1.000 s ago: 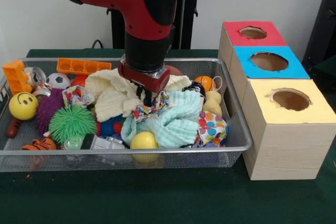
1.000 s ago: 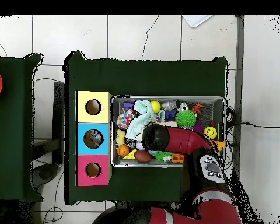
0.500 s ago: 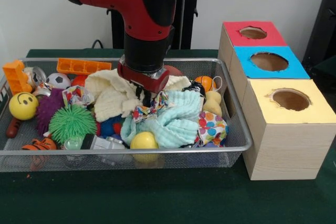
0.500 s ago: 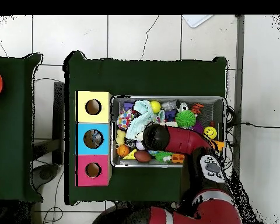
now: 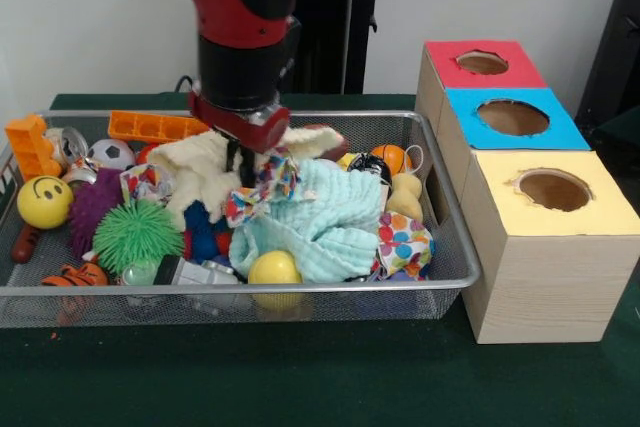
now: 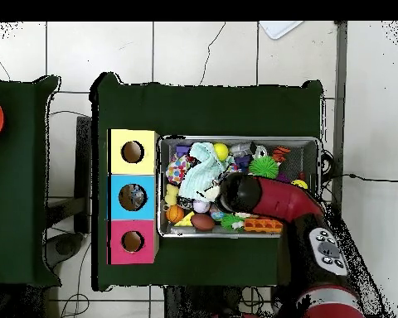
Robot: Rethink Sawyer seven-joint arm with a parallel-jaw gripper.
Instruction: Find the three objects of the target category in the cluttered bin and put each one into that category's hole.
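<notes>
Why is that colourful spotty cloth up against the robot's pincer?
The robot's pincer has closed among the cloths and drawn the multicoloured patterned one along with it, low in the pile in the wire mesh bin. Nothing has spilled outside.

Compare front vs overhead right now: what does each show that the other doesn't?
Front only: the end effector low over the cloth pile, at a multicoloured patterned cloth beside the mint towel; whether it grips is unclear. Also the smiley ball and green spiky ball in full.

Overhead only: something lying inside the blue box's hole, plus the tiled floor around the table. The arm hides the end effector here.

Both: wire bin, towel, and yellow, blue and red holes.
</notes>
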